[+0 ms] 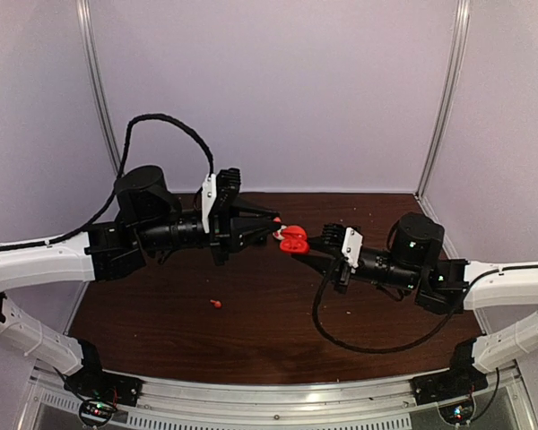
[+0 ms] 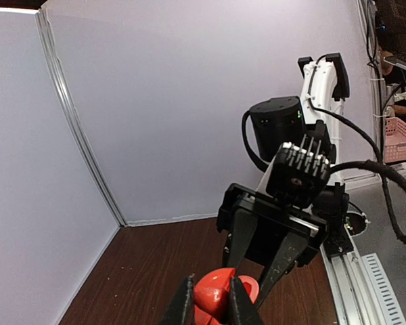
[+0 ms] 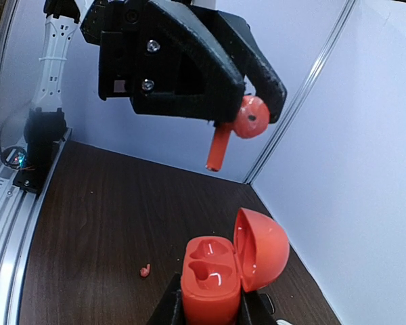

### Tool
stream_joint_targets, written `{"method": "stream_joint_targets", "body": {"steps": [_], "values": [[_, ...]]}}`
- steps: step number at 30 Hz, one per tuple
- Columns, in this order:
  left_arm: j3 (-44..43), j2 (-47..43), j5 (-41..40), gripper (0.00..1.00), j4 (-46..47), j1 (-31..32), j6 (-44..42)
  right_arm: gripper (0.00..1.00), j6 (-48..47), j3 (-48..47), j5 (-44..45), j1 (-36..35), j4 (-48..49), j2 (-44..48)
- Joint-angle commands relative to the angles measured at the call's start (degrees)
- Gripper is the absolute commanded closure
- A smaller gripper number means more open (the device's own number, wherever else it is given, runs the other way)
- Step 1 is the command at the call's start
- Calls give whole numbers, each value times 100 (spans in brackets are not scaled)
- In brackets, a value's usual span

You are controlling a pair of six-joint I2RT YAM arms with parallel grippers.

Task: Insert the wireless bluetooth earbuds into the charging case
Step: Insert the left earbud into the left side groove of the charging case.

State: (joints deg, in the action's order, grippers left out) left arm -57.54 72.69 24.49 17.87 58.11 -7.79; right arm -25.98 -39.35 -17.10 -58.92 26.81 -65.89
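INSPECTOR: The left gripper (image 3: 252, 108): condition?

ASSESSOR: Clenched on a red earbud (image 3: 245, 117), pinched at the head. The stem hangs free below the fingertips. Its long axis is near upright, with the tip leaning slightly back under that gripper.

INSPECTOR: And the right gripper (image 3: 213, 308)?

ASSESSOR: Grasping the case (image 3: 206, 274) low on its body. The lid stands open at one side, and both wells are bare and face up.

INSPECTOR: The governing relation?

ASSESSOR: From the right gripper, the earbud sits above the case and somewhat beyond it. There is clear air between the stem tip and the wells, so no contact. From overhead the two gripper tips are just beside each other, with the case between them. In my judgement the left arm, which carries the earbud, has to come down and inward until the stem lines up with a well. The slight lean of the stem and the raised lid are the likely snags. I cannot tell which well suits this earbud.

INSPECTOR: Anything smaller?

ASSESSOR: A loose earbud (image 1: 216, 304) lies on the table (image 1: 161, 331). It is well apart from both grippers, on the left gripper's side.
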Motion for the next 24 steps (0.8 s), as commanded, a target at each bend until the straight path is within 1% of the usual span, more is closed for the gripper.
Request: {"method": "stream_joint_targets", "body": {"steps": [1, 3, 7, 12, 17, 24], "values": [[98, -110, 248, 92, 103, -12, -208, 100, -77, 84, 342, -41, 391, 86], [115, -98, 225, 92, 123, -10, -192, 100, 10, 82, 533, -48, 497, 49], [178, -55, -166, 93, 312, -14, -12, 100, 143, -9, 898, -98, 566, -79], [182, 51, -776, 94, 641, -14, 473, 100, 203, 10, 1264, -204, 791, -181], [107, 269, -1387, 96, 858, -11, 1052, 100, 214, 3, 1944, -335, 993, -302], [52, 521, -1707, 96, 1058, -10, 1527, 100, 230, -142, 2470, -491, 1055, -548]]}}
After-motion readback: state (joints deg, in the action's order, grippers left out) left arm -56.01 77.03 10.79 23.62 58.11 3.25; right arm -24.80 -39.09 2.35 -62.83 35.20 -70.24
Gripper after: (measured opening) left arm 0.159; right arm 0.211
